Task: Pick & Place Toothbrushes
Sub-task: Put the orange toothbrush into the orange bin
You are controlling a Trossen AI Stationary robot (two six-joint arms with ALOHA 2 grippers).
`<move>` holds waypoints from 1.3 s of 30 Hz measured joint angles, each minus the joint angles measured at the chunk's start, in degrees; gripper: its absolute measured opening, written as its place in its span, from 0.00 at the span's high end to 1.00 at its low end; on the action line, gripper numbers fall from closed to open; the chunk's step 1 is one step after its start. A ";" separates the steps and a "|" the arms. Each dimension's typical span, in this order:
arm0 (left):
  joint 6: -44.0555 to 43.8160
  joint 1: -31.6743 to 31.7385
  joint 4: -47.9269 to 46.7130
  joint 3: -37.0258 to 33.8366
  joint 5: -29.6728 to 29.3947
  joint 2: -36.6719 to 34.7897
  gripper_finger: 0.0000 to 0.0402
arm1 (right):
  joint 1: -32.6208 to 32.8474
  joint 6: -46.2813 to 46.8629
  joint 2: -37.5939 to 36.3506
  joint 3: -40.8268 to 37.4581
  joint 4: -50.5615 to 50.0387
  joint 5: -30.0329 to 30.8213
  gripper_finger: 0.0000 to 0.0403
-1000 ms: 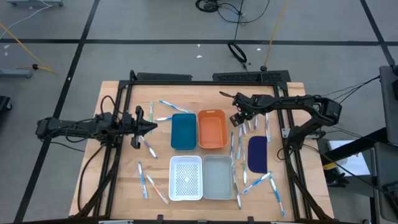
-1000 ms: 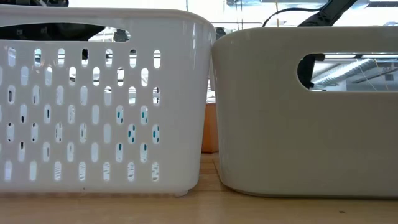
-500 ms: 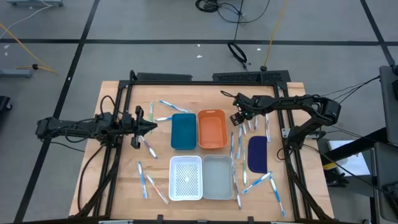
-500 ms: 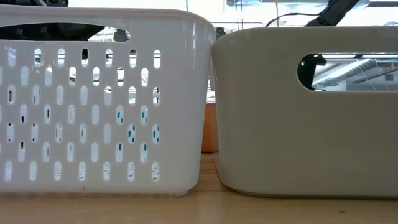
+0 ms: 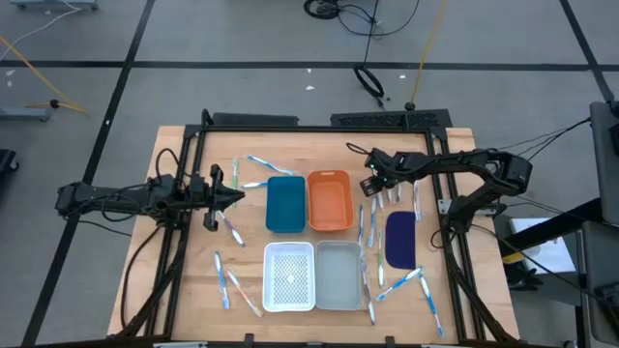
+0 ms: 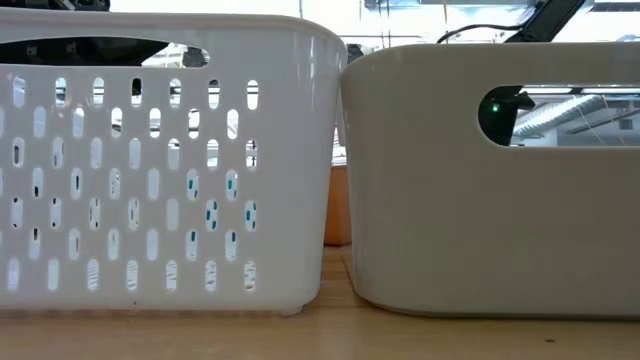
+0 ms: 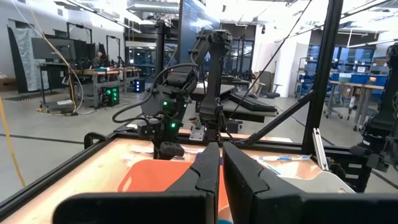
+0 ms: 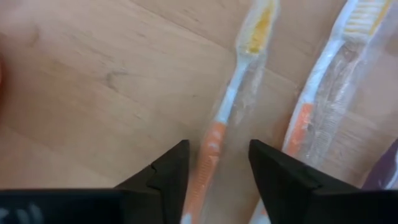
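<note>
**Right gripper over an orange-handled toothbrush beside the orange tray**

An orange toothbrush (image 8: 230, 99) in clear wrap lies flat on the wooden table (image 5: 184, 280), just right of the orange tray (image 5: 330, 201). The right gripper (image 8: 216, 163) is above it, fingers spread a little apart, one on each side of the handle, which shows between them. A second orange toothbrush (image 8: 323, 93) lies just beside it. More toothbrushes (image 5: 232, 286) lie scattered around the trays. The left gripper (image 5: 235, 196) waits left of the blue tray (image 5: 284, 203), fingers nearly together, empty.
</note>
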 joint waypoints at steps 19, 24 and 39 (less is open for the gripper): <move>-0.02 0.02 0.00 0.00 0.00 0.01 0.95 | 0.11 0.92 -0.14 -0.14 8.03 2.82 0.97; -0.02 0.02 0.00 0.00 0.00 0.00 0.95 | 0.15 1.61 -3.16 -0.16 12.12 0.21 0.99; 0.11 0.00 0.51 0.00 0.02 0.00 0.95 | -0.52 -0.80 -23.04 -0.10 15.43 -7.67 1.00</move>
